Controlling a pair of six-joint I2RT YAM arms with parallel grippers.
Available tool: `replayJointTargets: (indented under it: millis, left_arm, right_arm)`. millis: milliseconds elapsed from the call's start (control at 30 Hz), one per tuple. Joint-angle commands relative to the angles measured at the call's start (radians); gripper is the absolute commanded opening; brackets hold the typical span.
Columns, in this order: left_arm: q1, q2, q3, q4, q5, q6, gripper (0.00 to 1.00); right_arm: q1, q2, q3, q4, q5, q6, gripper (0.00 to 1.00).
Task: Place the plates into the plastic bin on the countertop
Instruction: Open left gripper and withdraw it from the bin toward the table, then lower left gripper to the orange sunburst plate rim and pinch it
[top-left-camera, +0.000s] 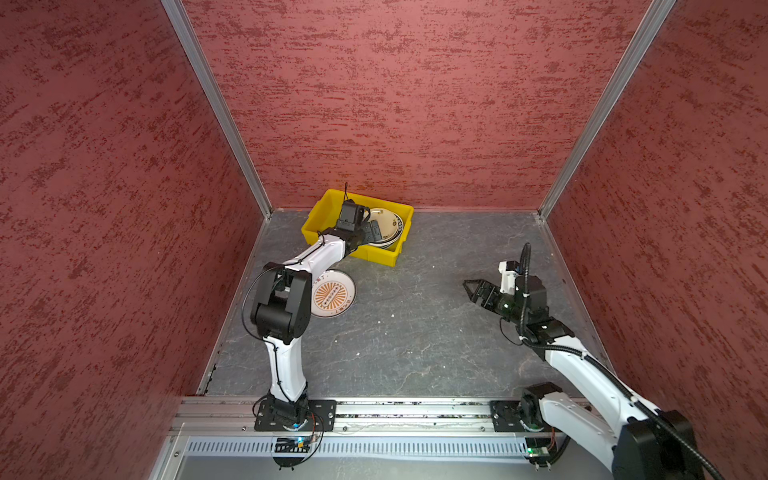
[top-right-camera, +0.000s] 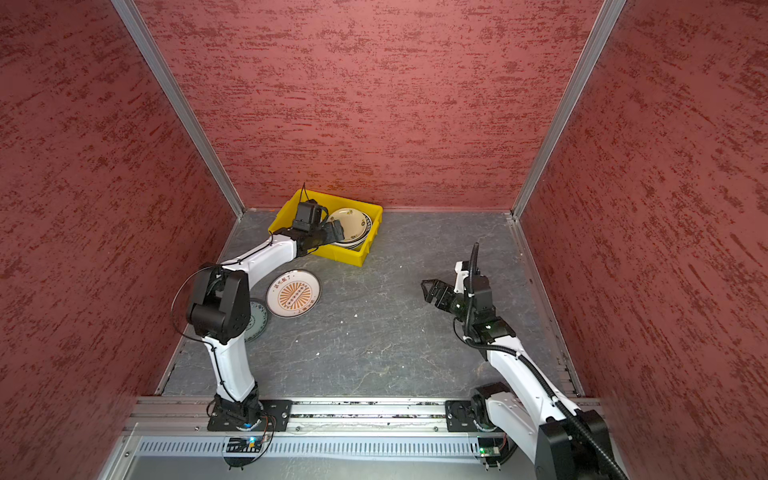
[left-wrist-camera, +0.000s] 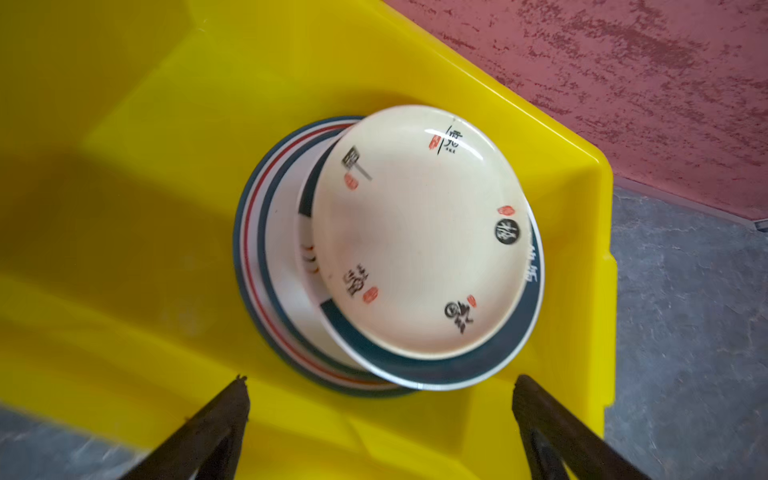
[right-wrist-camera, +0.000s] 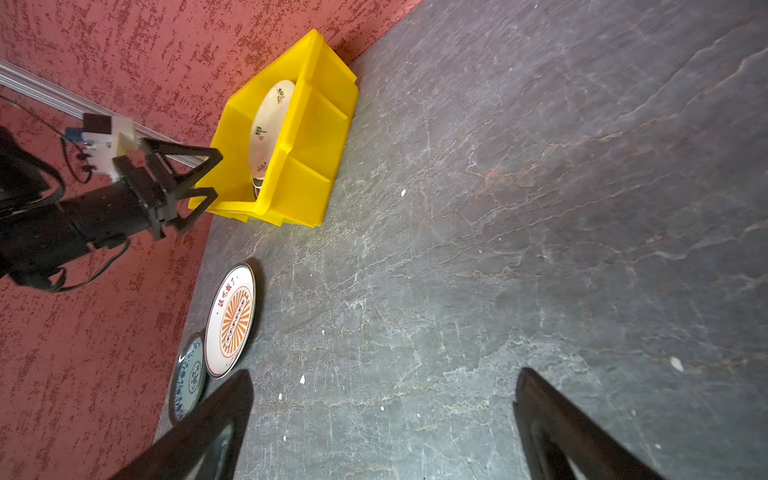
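Hovering over the bin (left-wrist-camera: 124, 166) of plates (left-wrist-camera: 415, 232), the left gripper (left-wrist-camera: 380, 382) gapes empty; the right gripper (right-wrist-camera: 384, 374) is spread too.

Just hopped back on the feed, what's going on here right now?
The left gripper hangs open and empty over the plastic bin, above a stack of plates topped by a cream plate. Two plates lie next to each other on the countertop, not yet binned: an orange sunburst plate and a blue-patterned plate. The right gripper is open, holds nothing and hovers over the countertop on the right.
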Motion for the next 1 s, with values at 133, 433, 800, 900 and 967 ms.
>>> replayJointTargets:
  millis: [133, 433, 800, 900, 967]
  left_arm:
    - [0.006, -0.280, -0.218, 0.068, -0.076, -0.069, 0.99]
    - [0.068, -0.647, -0.579, -0.026, -0.140, -0.201, 0.99]
    - [0.212, -0.865, -0.879, -0.037, 0.047, -0.394, 0.92]
    - [0.249, -0.891, -0.951, 0.026, 0.106, -0.429, 0.74]
    - [0.263, -0.901, -0.973, 0.039, 0.119, -0.443, 0.54]
  right_arm:
    - [-0.001, 0.015, 0.011, 0.035, 0.008, -0.008, 0.99]
    - [-0.001, 0.021, 0.008, 0.064, -0.015, -0.017, 0.99]
    - [-0.002, 0.058, 0.008, 0.088, -0.043, -0.029, 0.99]
    - [-0.001, 0.074, 0.027, 0.072, -0.040, -0.040, 0.99]
    - [-0.002, 0.080, 0.033, 0.071, -0.037, -0.042, 0.99]
